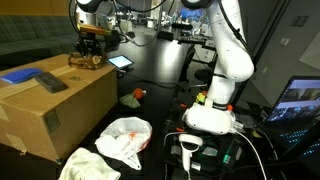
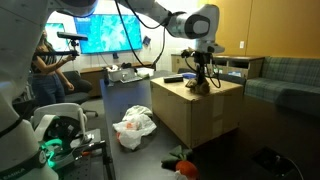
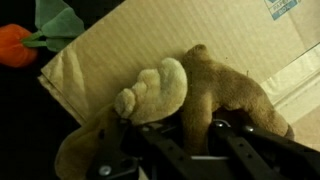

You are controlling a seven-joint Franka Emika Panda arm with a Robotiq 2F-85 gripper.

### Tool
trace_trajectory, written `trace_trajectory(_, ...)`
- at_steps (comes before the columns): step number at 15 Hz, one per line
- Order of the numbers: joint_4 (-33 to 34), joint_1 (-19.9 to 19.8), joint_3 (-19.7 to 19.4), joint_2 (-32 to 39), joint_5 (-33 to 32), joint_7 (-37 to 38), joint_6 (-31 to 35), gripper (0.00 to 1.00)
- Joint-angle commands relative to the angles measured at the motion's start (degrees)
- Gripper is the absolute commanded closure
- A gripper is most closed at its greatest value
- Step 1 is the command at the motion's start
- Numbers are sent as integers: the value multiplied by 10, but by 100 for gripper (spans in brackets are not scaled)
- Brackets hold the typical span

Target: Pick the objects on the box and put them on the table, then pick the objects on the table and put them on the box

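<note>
Claw (image 3: 168,132) straddles the toy (image 3: 205,90) near the box (image 3: 130,40) corner, though whether it is clamped or merely apart I cannot tell; a shallow pinch on soft plush could slip, dropping it off the edge.

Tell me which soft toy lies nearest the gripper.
The brown toy on the cardboard box, right at the gripper; the orange toy lies off the box, lower down.
</note>
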Motion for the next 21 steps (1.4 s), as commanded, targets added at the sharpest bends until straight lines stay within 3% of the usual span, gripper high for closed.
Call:
trace_trajectory(1,21,-7,4,5,32,-20,-32,66)
trace_trajectory(3,16,-6,3,-1,39,-22,-37,63)
trace_trajectory(11,-6,0,1,-36,43,-24,-33,3)
trace_trajectory(15,-43,2,0,-71,35,-32,-34,0)
trace_trajectory(21,-170,9,6,-160,29,-81,-18,0)
